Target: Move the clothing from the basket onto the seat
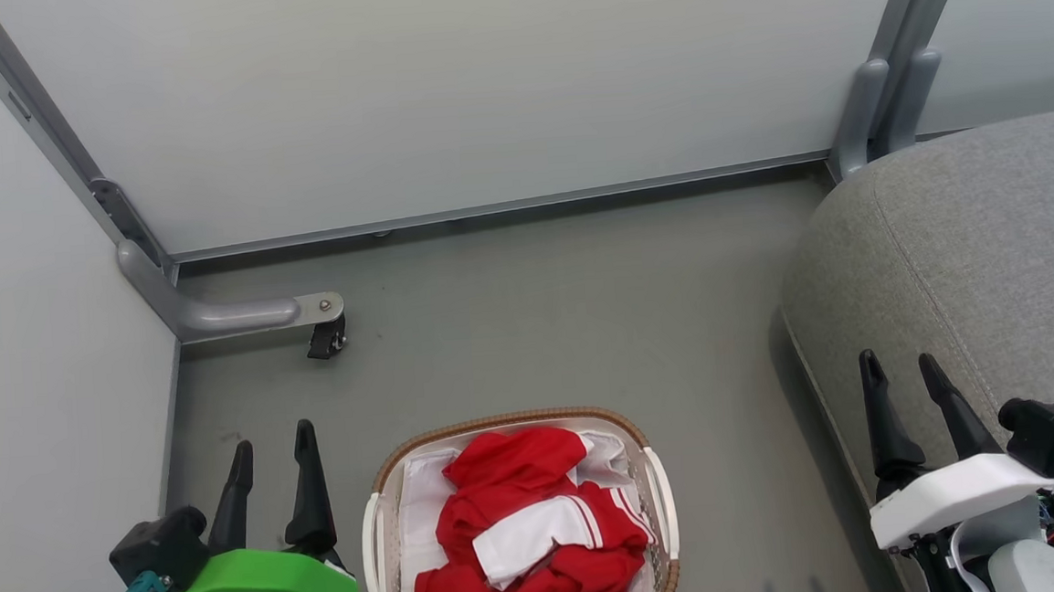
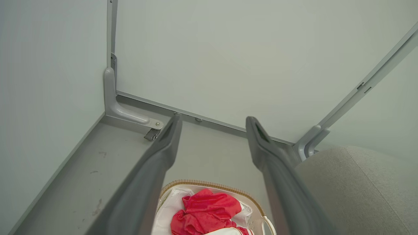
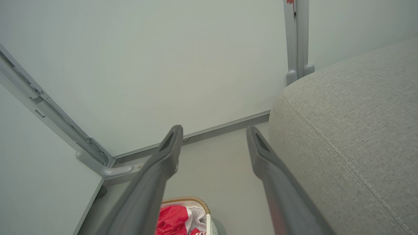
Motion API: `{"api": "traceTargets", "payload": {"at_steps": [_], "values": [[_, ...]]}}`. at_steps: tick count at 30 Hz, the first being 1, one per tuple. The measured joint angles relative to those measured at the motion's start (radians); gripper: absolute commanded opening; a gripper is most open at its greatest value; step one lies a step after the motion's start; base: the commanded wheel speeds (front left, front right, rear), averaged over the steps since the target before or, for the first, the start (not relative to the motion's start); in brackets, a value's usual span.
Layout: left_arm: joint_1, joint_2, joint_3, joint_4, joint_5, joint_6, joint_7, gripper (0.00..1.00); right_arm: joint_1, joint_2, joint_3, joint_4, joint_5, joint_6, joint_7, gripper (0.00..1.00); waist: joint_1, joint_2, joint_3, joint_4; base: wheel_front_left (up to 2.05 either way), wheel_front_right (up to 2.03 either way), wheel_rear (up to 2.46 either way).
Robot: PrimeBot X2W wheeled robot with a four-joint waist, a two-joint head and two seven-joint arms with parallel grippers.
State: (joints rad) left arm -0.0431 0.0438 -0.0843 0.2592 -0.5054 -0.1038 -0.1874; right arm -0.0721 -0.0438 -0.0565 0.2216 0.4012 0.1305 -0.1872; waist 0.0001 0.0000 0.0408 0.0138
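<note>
While your left claw (image 1: 274,437) and right claw (image 1: 897,358) both hang with fingers spread and empty either side of the basket (image 1: 507,418), red-and-white clothing (image 1: 522,516) lies in it; the grey seat (image 1: 990,240) stands right of it.

Claws: two, left claw (image 1: 272,440) and right claw (image 1: 899,360); two dark fingers each, spread apart, nothing between.
Basket (image 1: 498,420): one, between claws, nearer left claw.
Seat (image 1: 990,240): one, beside and beyond right claw.
Clothing (image 1: 520,479): one red-and-white heap in basket; number of garments unclear.
Caster wheel (image 1: 325,338): one, ahead of left claw.
Grey frame foot (image 1: 217,317): one, ahead of left claw.
Grey uprights (image 1: 886,105): two, ahead of right claw.
</note>
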Motion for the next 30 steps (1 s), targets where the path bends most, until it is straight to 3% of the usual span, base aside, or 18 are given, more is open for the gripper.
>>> {"api": "traceTargets", "payload": {"at_steps": [30], "values": [[0.004, 0.002, -0.023, 0.058, 0.187, 0.003, -0.060, 1.00, 0.005, -0.003, 0.010, 0.027, -0.229, 0.000, -0.060, 1.00, 0.0000, 0.0000, -0.002, 0.012, 0.00, 0.00, 0.00]]}}
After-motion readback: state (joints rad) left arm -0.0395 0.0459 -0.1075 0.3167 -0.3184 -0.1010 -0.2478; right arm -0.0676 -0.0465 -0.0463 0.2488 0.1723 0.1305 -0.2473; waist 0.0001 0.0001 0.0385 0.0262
